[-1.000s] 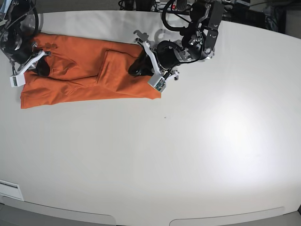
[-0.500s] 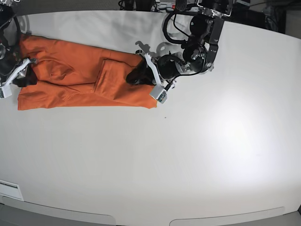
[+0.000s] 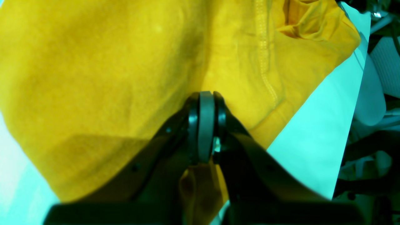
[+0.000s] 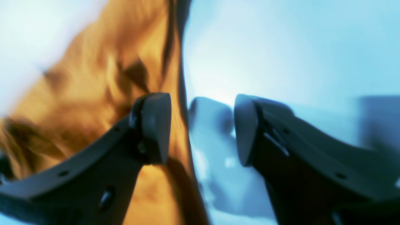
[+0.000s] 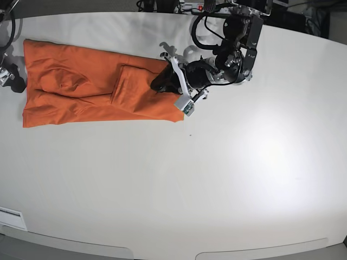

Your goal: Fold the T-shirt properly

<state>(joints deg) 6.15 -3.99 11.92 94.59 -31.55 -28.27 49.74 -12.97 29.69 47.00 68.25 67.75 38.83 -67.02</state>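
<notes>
The orange T-shirt point(image 5: 92, 89) lay folded into a long, wrinkled band on the white table point(image 5: 217, 179). The left gripper point(image 5: 162, 81) was clamped on its edge; the right gripper point(image 4: 202, 125) gaped beside it.

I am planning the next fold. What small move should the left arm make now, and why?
Probably hardly any, just a steady hold on the pinched edge while the right pincer takes hold of the shirt's other end. The left pincer is shut on the T-shirt near its hem, while the right pincer stands open beside the cloth, gripping nothing. The shirt lies long and flat on the table, so it likely needs halving.
</notes>
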